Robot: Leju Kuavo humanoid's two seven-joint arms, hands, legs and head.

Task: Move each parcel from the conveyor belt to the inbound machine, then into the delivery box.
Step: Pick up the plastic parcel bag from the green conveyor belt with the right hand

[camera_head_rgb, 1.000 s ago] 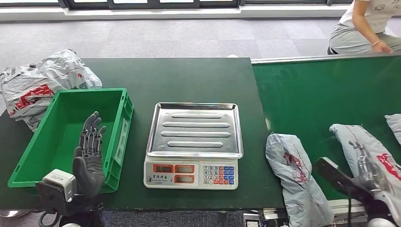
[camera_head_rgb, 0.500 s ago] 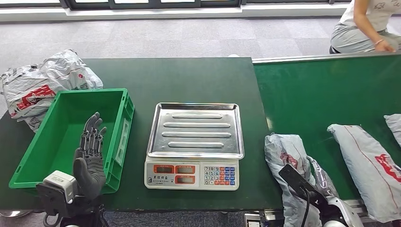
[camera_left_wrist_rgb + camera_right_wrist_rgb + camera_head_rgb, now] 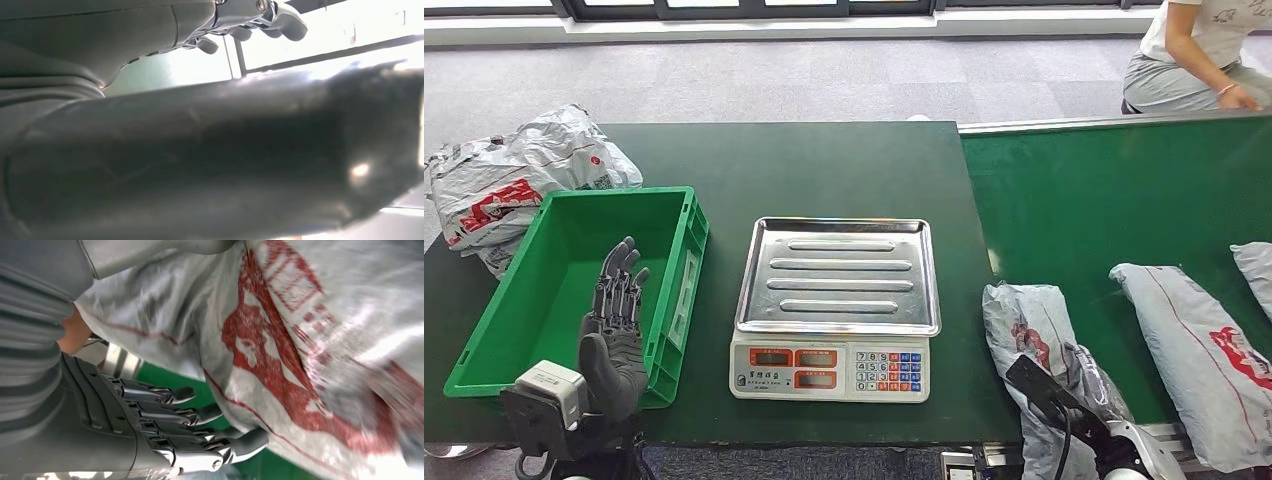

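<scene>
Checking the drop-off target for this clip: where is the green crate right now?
In the head view the green crate sits on the dark table's left side, left of the scale, with the left hand over its near right corner.

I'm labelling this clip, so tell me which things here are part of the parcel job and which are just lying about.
Job: parcel at the belt's end, second parcel, conveyor belt, scale, green box, right hand.
Lying about: bags behind the box, seated person.

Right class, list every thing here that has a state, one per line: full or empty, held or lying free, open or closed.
Green crate: empty.
Scale tray: bare.
Nearest parcel: on the belt's near edge, the right hand at it, grip unclear.
Second parcel: lying free on the belt.
Left hand: open, holding nothing, over the crate.
</scene>
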